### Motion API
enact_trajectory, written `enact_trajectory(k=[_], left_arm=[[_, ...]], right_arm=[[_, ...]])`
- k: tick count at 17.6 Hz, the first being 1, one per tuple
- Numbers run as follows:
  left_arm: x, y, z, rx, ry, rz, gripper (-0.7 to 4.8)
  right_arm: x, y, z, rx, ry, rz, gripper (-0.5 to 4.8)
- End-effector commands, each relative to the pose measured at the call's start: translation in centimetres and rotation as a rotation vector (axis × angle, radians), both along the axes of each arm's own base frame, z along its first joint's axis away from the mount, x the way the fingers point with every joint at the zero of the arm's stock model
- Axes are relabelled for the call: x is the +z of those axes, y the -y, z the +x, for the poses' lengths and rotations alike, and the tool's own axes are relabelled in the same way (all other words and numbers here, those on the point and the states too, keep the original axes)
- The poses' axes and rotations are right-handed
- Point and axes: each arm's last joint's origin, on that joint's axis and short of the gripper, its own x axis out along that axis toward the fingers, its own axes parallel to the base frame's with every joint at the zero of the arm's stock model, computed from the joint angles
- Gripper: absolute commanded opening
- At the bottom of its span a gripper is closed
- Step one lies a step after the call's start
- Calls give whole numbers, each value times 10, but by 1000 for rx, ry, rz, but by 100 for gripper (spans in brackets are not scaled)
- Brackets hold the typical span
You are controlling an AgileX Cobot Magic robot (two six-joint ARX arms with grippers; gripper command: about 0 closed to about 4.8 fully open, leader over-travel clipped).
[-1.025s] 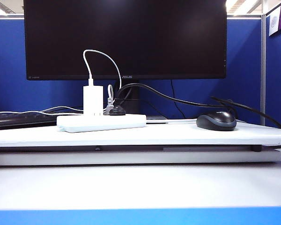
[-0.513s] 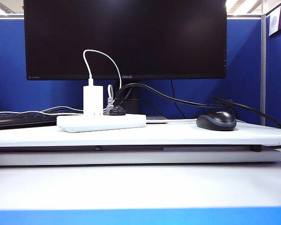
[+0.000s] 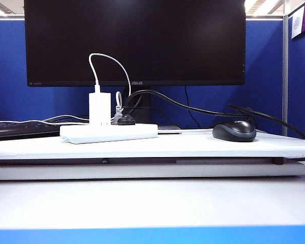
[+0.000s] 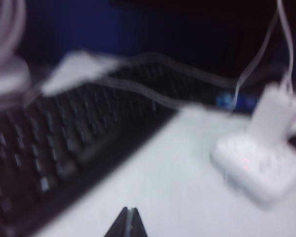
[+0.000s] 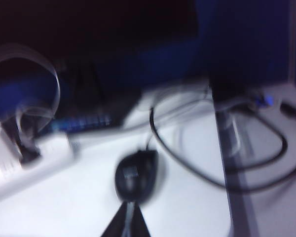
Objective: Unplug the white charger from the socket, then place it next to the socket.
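While both hands (image 4: 129, 222) (image 5: 127, 222) stay closed and empty, the white charger (image 4: 275, 118) stands well apart.

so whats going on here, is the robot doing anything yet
Nothing is being handled yet. The white charger stands plugged into the socket on the table. The left gripper, jaws shut, is over the table short of the socket; the right gripper, also shut, is near the mouse.

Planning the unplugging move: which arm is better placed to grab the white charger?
Probably left. The left gripper, shut, points left of the white charger standing plugged in the socket. The right gripper, shut, hangs short of the mouse, farther away.
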Motion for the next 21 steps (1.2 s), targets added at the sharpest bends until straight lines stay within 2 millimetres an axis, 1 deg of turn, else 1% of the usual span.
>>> enact_trajectory(k=[1,2,5,7,9,10,11,12,13,14,15,16,17,19,20,21], left_arm=[[40,0,12,39,109,-15,-5],[52,1,18,39,116,-16,-5],[88,5,48,12,83,-1,-5],[109,10,76,-73,51,3,-5],[123,17,101,-214,26,9,-5],[127,21,117,-317,6,-2,-5],[130,25,129,-391,-14,-12,-5],[132,28,140,-451,-29,-21,-5],[132,31,150,-485,-43,-26,-5],[130,33,159,-492,-58,-29,-5],[127,34,163,-494,-69,-25,-5],[125,35,165,-501,-76,-8,-5],[123,36,164,-516,-85,9,-5],[122,36,164,-558,-82,55,-5],[121,37,163,-563,-87,62,-5],[120,37,163,-566,-96,59,-5]], right_arm=[[31,-2,7,5,-7,7,-8],[47,-4,13,13,0,2,-8],[94,-13,40,102,56,-41,-8],[125,-23,69,168,75,-39,-8],[144,-37,99,202,47,-45,-8],[152,-51,120,273,32,-56,-8],[155,-63,136,356,49,-96,-8],[155,-84,156,458,90,-152,-8],[151,-103,171,517,95,-154,-8],[143,-127,187,575,52,-153,-8],[135,-148,198,620,20,-154,-8],[126,-168,203,663,-6,-161,-8],[111,-190,209,704,-34,-171,-8],[81,-221,214,762,-73,-218,-7],[66,-231,217,781,-95,-254,-7],[53,-240,217,798,-101,-299,44]])
